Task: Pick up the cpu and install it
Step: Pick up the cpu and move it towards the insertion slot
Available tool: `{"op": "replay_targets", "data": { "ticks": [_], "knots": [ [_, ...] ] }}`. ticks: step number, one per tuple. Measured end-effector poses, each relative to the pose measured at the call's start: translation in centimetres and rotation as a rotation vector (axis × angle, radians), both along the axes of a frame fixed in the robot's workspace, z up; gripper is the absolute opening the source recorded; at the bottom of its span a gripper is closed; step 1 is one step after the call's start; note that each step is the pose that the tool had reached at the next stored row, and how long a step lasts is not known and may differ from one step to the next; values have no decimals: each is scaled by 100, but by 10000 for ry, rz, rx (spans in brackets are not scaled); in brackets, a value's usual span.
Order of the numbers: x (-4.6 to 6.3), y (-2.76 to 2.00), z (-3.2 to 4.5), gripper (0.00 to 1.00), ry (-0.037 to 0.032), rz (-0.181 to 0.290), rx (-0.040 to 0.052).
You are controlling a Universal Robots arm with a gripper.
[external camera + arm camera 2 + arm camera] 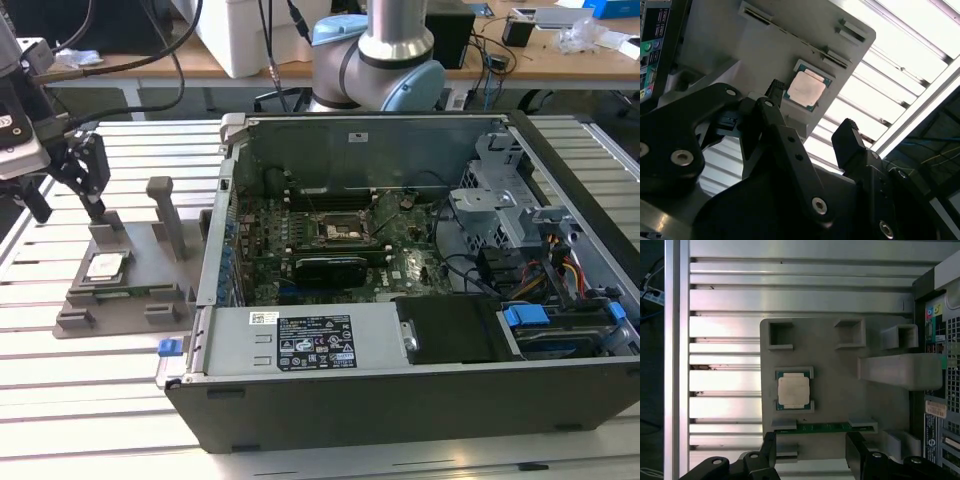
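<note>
Cluttered workshop in the background. Slatted aluminium bench (100, 400) bearing an open computer case (420, 400). Just beside the case, on the exterior view's left, a grey tray (145, 270). Flat in a tray recess, the cpu (106, 265). Above the tray, hand (68, 205) released, fingers spread, empty.

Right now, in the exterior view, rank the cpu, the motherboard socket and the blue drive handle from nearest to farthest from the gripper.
1. The cpu, on the grey tray just below the gripper.
2. The motherboard socket, in the middle of the computer case.
3. The blue drive handle, at the case's end toward the exterior view's right.
</note>
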State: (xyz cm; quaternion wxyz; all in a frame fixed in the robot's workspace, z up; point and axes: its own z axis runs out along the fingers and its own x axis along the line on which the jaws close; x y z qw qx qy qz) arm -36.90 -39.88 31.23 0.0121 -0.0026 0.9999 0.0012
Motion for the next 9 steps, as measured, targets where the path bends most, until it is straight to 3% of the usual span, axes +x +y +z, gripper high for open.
{"op": "replay_targets", "data": {
  "ticks": [9],
  "knots": [
    [0,0,-155,66,1,0,-1]
  ]
}}
